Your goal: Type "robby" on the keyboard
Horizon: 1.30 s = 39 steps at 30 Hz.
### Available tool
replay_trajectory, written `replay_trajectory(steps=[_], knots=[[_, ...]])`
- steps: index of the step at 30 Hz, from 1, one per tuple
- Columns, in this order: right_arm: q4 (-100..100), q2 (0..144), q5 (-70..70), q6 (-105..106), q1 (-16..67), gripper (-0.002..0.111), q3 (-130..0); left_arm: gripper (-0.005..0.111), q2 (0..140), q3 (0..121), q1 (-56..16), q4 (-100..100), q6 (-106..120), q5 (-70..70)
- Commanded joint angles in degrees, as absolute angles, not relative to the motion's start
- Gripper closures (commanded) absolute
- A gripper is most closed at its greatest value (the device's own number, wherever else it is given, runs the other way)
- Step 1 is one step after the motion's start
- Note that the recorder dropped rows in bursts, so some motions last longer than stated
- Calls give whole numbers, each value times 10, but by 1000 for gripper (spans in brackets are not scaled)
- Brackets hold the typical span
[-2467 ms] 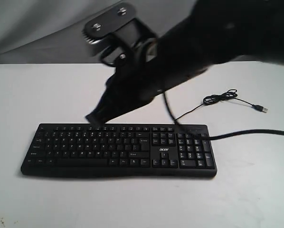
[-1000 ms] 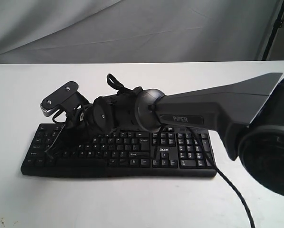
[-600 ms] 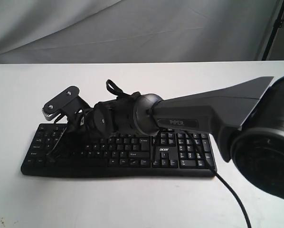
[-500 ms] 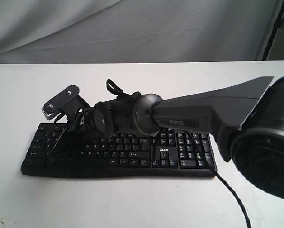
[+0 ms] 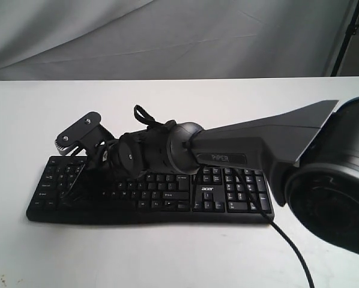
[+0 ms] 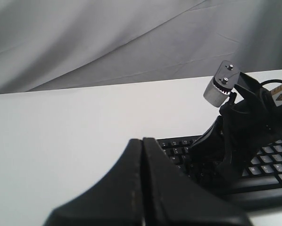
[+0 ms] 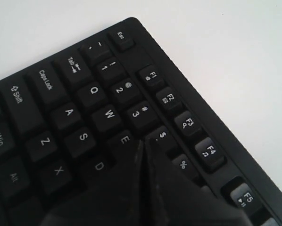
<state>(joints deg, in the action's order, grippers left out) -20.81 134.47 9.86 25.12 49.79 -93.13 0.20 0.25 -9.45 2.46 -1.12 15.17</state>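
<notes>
Keyboard (image 5: 227, 195): flat on desk (image 5: 167, 258), parallel to its near edge, number pad toward the right edge.
Right gripper (image 7: 143, 146): I see the fingers pressed together, tip low over the top letter row, just beside E key (image 7: 124, 139); contact I cannot tell.
Right arm (image 5: 257, 141): stretched from the right edge across to the keyboard's left half.
Left gripper (image 6: 142, 143): fingers pressed together, pinching nothing, over bare desk, apart from the keyboard.

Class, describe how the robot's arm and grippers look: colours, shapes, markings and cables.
The right arm is a dark grey angular shell marked "PIPER", ending in round black joints. A black cable loop sits at its wrist, beside a flat black camera bracket with silver screws. Both the left gripper and right gripper have matte black wedge-shaped fingers.
</notes>
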Motion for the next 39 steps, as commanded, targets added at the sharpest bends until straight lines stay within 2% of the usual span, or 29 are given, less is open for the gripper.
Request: replay_trajectory(steps=[1,10,17,39], knots=[[-205,1347,99,255,498,108,-935,107,0,0,-98,27,-13,148],[-181,1282,122,255,486,108,-926,107,0,0,-98,27,-13,148],[-182,1175,117,255,445,108,-773,107,0,0,-98,27,-13,148],[-189,1224,97,269,433,108,-756,107,0,0,-98,27,-13,148]])
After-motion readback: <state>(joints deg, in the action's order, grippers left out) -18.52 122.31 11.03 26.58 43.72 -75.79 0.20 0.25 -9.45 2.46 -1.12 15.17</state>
